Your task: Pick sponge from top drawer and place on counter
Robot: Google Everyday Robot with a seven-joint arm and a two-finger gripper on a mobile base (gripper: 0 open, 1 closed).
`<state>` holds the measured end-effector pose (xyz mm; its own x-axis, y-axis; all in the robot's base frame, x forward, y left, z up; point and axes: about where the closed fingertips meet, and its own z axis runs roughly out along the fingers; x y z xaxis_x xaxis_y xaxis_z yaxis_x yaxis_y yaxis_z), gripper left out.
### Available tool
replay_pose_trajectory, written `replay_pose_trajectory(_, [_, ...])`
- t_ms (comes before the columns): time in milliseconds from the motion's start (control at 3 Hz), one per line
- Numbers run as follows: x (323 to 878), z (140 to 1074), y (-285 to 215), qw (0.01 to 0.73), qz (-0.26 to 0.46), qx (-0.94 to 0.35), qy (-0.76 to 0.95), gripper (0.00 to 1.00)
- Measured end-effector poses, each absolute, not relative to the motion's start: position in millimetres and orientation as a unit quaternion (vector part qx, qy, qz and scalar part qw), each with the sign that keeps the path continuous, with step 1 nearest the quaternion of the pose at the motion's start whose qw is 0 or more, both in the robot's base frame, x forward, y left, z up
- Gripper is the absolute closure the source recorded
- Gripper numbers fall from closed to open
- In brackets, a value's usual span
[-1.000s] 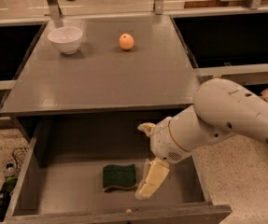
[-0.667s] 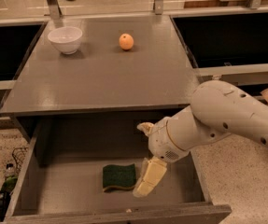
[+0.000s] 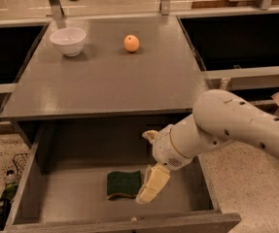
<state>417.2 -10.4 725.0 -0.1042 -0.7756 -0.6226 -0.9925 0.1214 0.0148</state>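
The sponge [image 3: 123,183], dark green on top with a yellow layer beneath, lies flat on the floor of the open top drawer [image 3: 61,203], a little right of its middle. My gripper [image 3: 146,171] is down inside the drawer on a white arm that comes in from the right. It is open and holds nothing. One cream finger [image 3: 151,184] hangs at the sponge's right edge, and the other finger [image 3: 150,136] is further back. The grey counter [image 3: 105,81] lies above the drawer.
A white bowl [image 3: 68,41] stands at the counter's back left and an orange [image 3: 131,43] at its back middle. Black recessed basins [image 3: 241,38] flank the counter. The drawer's front wall [image 3: 129,224] runs below the sponge. Speckled floor lies on both sides.
The arm and gripper have shifted slightly to the left, toward the sponge. The sponge has not moved.
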Motion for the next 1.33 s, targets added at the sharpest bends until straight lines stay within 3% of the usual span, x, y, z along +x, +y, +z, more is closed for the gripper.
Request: replay_pose_trajectory(1333, [432, 695, 1, 0.241, 0.204, -0.589, 0.743, 0.0])
